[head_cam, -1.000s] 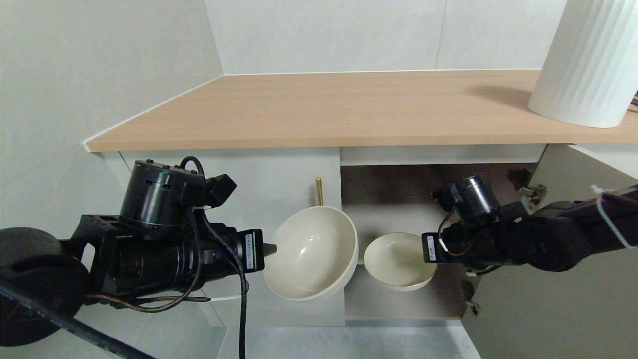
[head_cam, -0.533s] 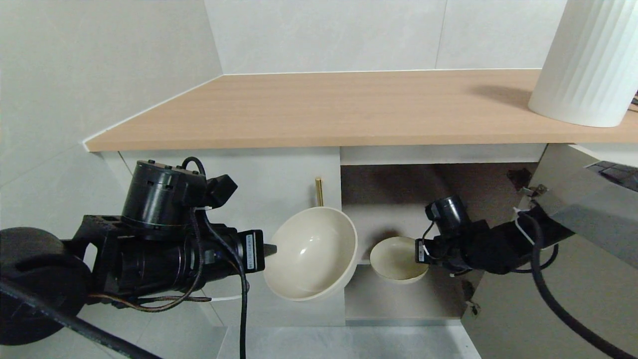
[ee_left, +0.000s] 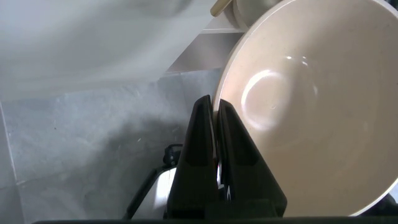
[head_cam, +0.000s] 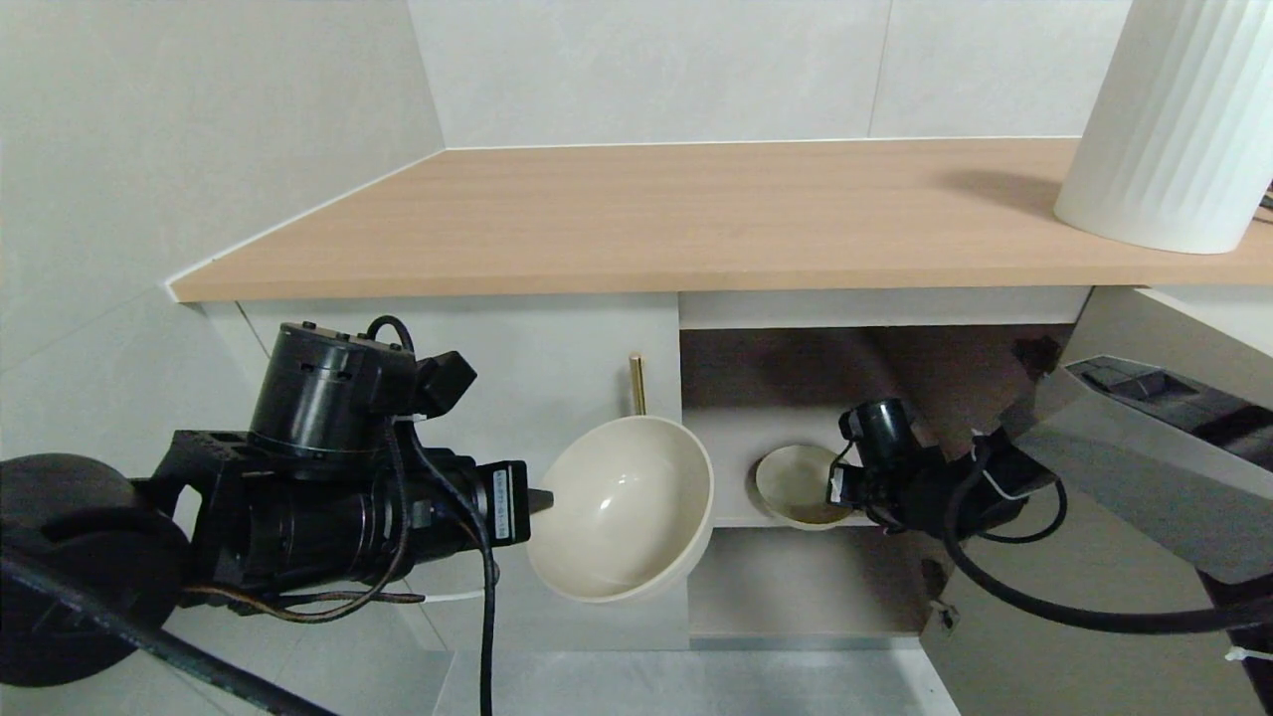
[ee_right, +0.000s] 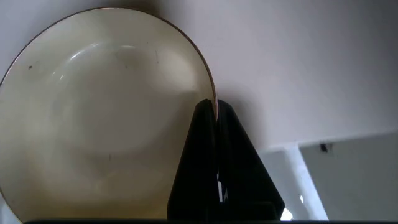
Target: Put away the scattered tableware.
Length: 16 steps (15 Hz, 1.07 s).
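Left gripper (head_cam: 544,494): fingers clamped on the rim of large bowl (head_cam: 627,507), tilted before closed cabinet door (head_cam: 557,368), brass handle (head_cam: 636,383) just behind. Right gripper (head_cam: 833,485): pinching small bowl (head_cam: 794,479) by its rim inside open cabinet (head_cam: 796,368), at shelf level. Countertop (head_cam: 646,219) above bears ribbed white vase (head_cam: 1174,129), far right.

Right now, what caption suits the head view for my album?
Right pincer holds a small bowl inside the open cabinet; left pincer holds a larger bowl outside.

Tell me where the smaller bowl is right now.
In the head view the smaller bowl is inside the open cabinet at shelf level, its rim gripped by the right gripper, just right of the larger bowl.
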### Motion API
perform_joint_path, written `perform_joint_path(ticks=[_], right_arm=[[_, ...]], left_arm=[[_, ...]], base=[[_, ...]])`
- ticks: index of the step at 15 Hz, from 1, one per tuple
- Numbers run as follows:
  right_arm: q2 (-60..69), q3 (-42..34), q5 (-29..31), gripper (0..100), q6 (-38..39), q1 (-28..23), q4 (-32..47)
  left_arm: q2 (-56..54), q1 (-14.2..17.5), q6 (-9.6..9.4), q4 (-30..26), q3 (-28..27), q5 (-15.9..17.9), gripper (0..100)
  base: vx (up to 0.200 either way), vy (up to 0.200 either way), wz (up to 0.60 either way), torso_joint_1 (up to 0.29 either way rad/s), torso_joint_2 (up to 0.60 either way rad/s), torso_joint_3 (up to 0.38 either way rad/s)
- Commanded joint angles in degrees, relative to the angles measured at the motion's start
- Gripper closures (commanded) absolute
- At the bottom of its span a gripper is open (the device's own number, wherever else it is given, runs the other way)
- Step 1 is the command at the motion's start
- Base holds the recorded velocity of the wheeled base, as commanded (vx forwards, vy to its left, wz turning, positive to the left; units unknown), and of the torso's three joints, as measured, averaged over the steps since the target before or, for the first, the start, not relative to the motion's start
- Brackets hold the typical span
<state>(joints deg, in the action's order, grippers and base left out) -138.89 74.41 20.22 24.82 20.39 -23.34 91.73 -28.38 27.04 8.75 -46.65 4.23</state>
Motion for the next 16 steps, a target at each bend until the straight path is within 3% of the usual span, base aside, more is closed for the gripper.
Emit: perform_joint_path(ticks=[1, 7, 15, 16], right_arm=[[-2.6, 2.4, 0.5, 100, 0.1, -0.5, 0.0], [-6.6, 9.7, 3.5, 100, 0.0, -1.7, 0.0], [-6.7, 10.4, 3.6, 100, 0.0, -2.1, 0.0], [-6.4, 10.3, 3.5, 0, 0.1, -2.3, 0.0]], left_arm=[[0.0, 0.0, 0.03, 0.0, 0.1, 0.0, 100], [0.6, -0.2, 0.03, 0.0, 0.1, 0.0, 100], [1.3, -0.8, 0.12, 0.1, 0.1, -0.1, 100], [1.9, -0.8, 0.12, 0.2, 0.1, -0.2, 100]], base=[[0.0, 0.0, 0.0, 0.0, 0.0, 0.0], [0.0, 0.0, 0.0, 0.0, 0.0, 0.0], [0.0, 0.0, 0.0, 0.0, 0.0, 0.0], [0.0, 0.0, 0.0, 0.0, 0.0, 0.0]])
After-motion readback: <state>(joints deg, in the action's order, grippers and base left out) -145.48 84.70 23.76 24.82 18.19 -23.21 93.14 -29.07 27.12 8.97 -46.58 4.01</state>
